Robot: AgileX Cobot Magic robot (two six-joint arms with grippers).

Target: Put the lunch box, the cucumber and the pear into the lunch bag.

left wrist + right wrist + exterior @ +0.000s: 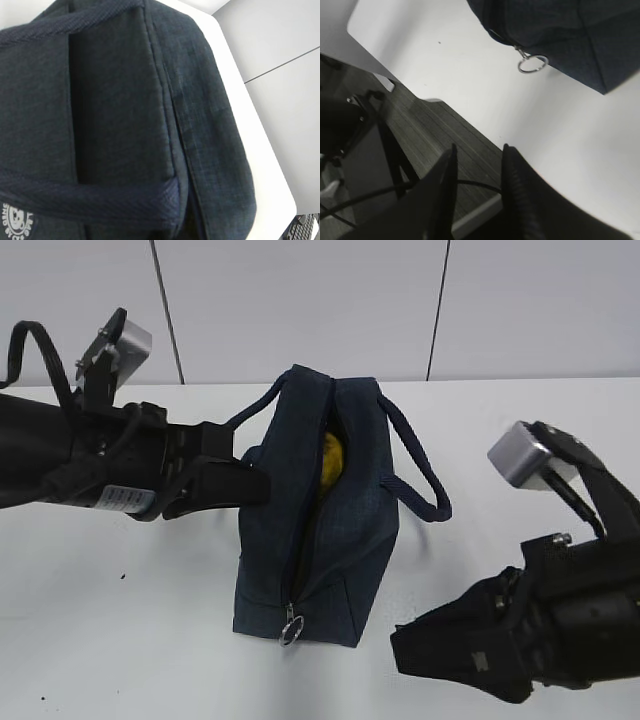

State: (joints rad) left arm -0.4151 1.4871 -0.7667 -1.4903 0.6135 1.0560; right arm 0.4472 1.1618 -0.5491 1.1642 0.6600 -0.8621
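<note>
Left gripper (235, 485) sits against the 9 o'clock side of the dark navy fabric lunch bag (345, 530), likely bracing it; jaw state unclear. Zip gapes, yellow pear (330, 460) visible inside; lunch box and cucumber not visible, possibly deeper in. Right gripper (479, 165) at 4 o'clock, jaws narrowly parted, holding nothing. Metal ring pull (531, 63) hangs free.
</note>
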